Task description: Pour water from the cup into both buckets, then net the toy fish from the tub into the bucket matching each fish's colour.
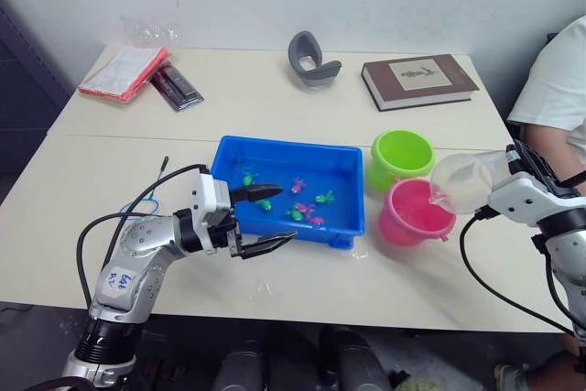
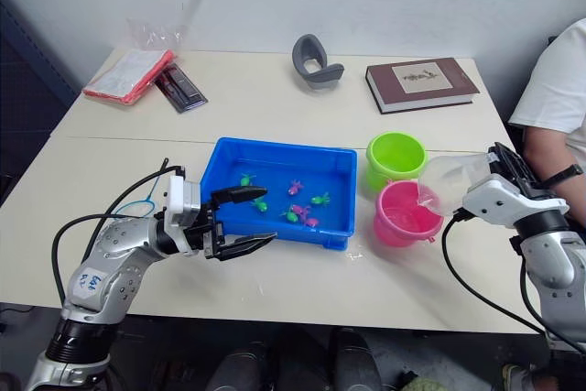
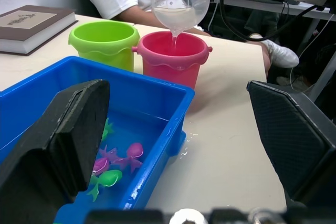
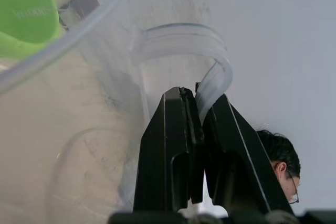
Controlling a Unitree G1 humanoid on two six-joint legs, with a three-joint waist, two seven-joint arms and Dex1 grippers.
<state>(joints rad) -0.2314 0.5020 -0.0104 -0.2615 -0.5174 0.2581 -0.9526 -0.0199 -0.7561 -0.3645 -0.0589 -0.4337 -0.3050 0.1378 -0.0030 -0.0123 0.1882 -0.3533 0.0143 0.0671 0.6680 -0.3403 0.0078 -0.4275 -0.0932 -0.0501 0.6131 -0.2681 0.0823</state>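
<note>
Looking from the head cameras: right gripper point(image 1: 502, 174) holds the clear cup point(image 1: 465, 180) tipped on its side, spout over the pink bucket point(image 1: 417, 212). Green bucket point(image 1: 401, 158) stands just beside the pink one, toward the far side, both right of the blue tub point(image 1: 289, 191). Tub sits mid-table with pink and green toy fish point(image 1: 309, 209) scattered in shallow water. Left gripper point(image 1: 262, 219) hovers at the tub's near-left corner, fingers spread wide, holding nothing. Book point(image 1: 418, 81), grey holder point(image 1: 311, 60) and a red-edged packet point(image 1: 124, 72) lie along the far edge; a person's white sleeve point(image 1: 558, 80) at the right

Left wrist view: both black fingers point(image 3: 63, 139) far apart, tub between them, thin stream running from the cup into the pink bucket, green bucket touching it

Right wrist view: fingers point(image 4: 168, 150) pressed together, pinching the cup's clear handle point(image 4: 210, 59); green bucket rim visible through the cup wall
</note>
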